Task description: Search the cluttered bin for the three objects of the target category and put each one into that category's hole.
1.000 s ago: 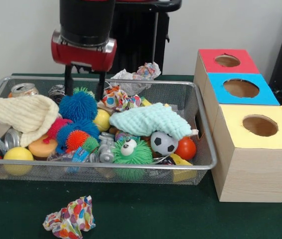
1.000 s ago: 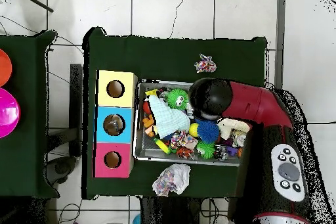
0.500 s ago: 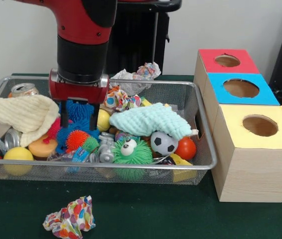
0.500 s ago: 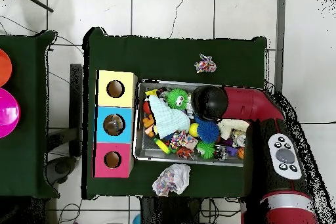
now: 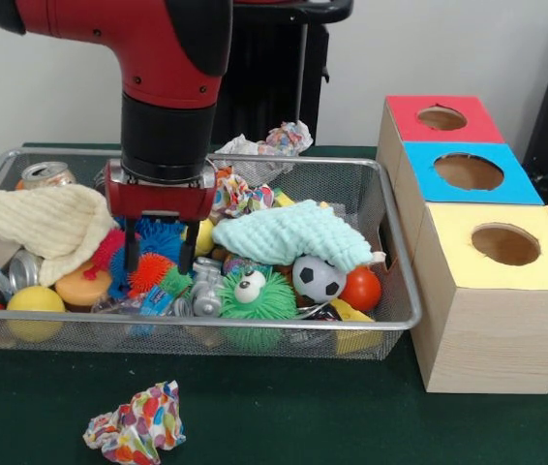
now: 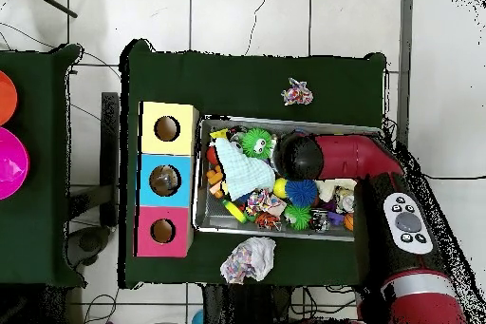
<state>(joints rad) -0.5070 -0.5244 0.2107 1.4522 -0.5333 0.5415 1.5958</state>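
- Red arm's pincer (image 5: 159, 257) reaches down into the wire bin (image 5: 402, 262), fingers spread wide around a blue spiky ball (image 5: 161, 235).
- Three-holed wooden box (image 5: 477, 242) stands right of the bin.

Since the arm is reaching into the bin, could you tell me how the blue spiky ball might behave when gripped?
The blue spiky ball looks soft and rubbery, so it would probably squash. Its fine spikes may bend and slip. Wedged among neighbouring toys in the bin, it seems unlikely to roll.

The red arm (image 6: 365, 159) reaches over the cluttered bin (image 6: 204, 214), its black wrist covering toys just right of the green fuzzy ball (image 6: 254, 141).
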